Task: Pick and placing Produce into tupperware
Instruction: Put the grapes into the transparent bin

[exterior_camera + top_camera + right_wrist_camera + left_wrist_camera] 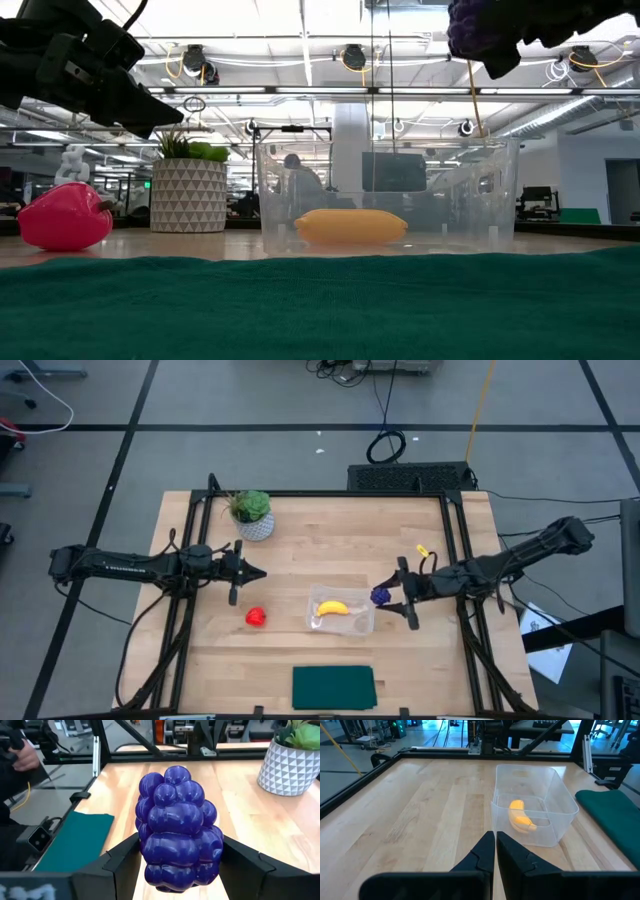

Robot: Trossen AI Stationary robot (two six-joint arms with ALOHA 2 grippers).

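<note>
The right gripper (392, 597) holds the grapes (177, 827) just beside the tub (366, 622), banana (333, 607) inside. Next: swing over, release. Left gripper (250, 572) waits, closed.

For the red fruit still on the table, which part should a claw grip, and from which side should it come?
Probably grip the red fruit across its round middle, coming straight down from above. It lies alone on the open table, apart from the tupperware. The left claw, shut, is nearest; the right claw holds the grapes.
</note>
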